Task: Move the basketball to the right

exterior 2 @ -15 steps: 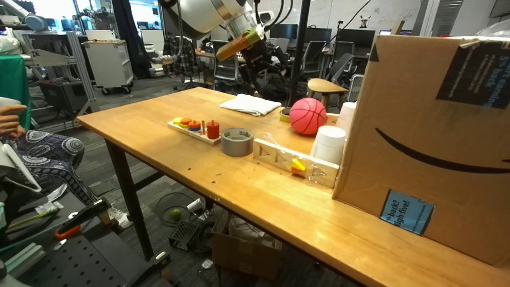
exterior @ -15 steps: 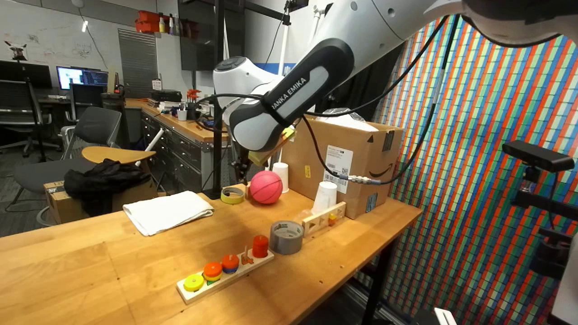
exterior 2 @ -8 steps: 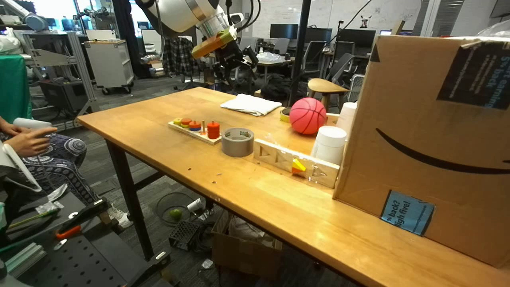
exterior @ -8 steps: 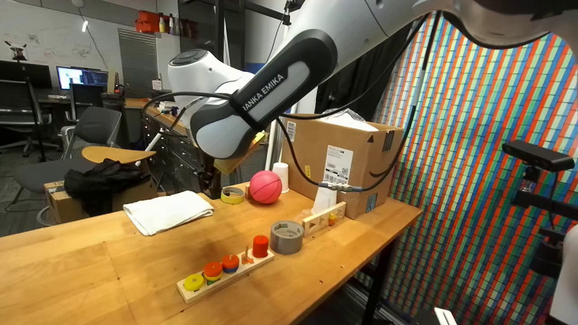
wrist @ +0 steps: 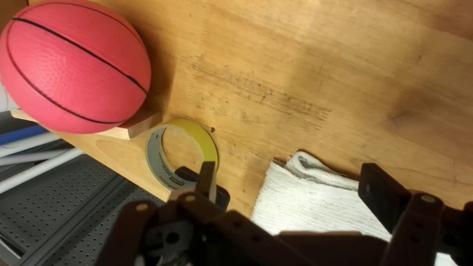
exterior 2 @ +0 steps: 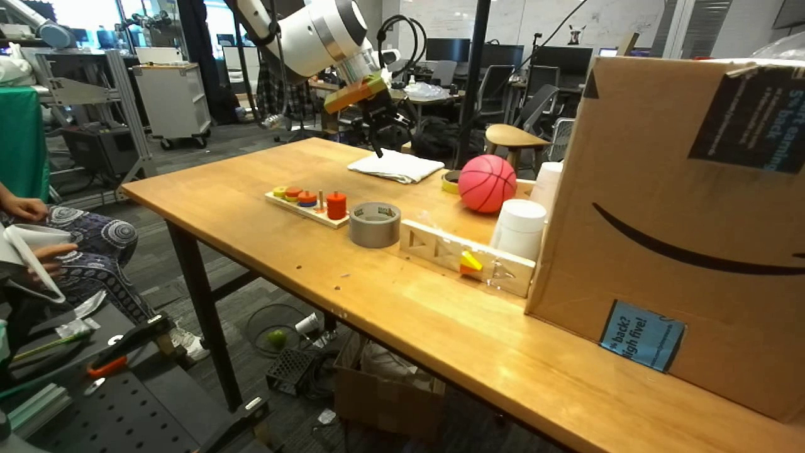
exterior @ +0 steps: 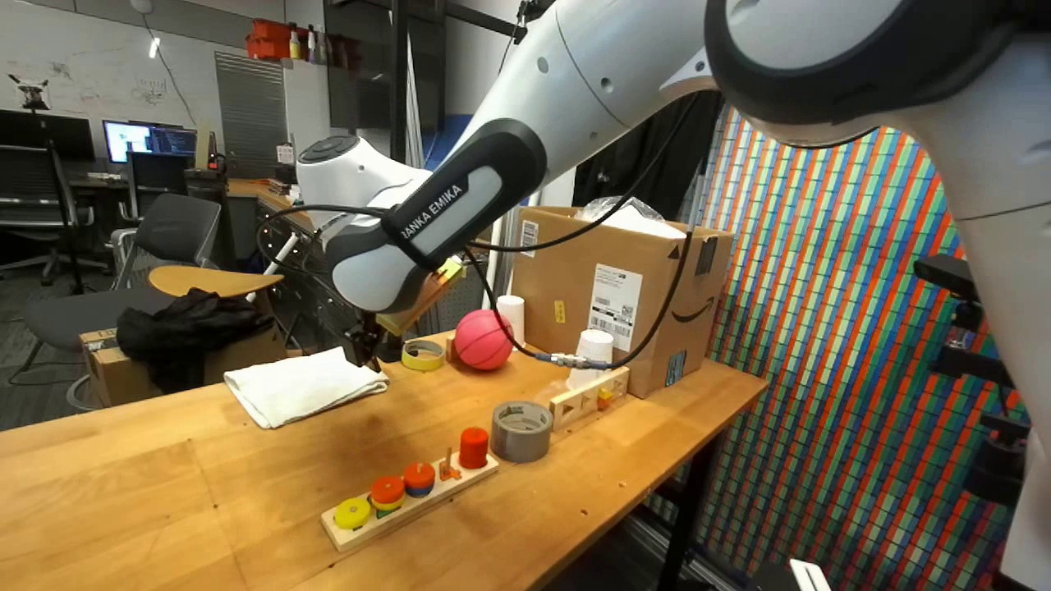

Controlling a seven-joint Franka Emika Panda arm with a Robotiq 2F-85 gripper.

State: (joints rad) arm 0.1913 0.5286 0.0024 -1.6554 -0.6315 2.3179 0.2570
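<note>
The pink-red basketball (exterior: 483,340) rests near the back edge of the table, against a small wooden piece. It also shows in an exterior view (exterior 2: 487,184) and at the upper left of the wrist view (wrist: 74,70). My gripper (exterior 2: 396,139) hangs in the air over the folded white cloth, to the side of the ball and apart from it. In the wrist view my gripper (wrist: 288,165) is open with wide-set fingers (wrist: 382,194) and nothing between them. In an exterior view my gripper (exterior: 361,341) is partly hidden behind the arm.
A yellow tape roll (wrist: 201,138) lies between the ball and the white cloth (exterior: 304,386). White cups (exterior 2: 521,226) and a large cardboard box (exterior 2: 679,189) stand beyond the ball. Grey tape (exterior: 521,431), a wooden slotted block (exterior: 589,398) and a ring stacker (exterior: 410,501) lie in front.
My gripper has moved away from the ball's side to over the cloth, then come lower. The ball has not visibly moved. The seated person's hands have shifted.
</note>
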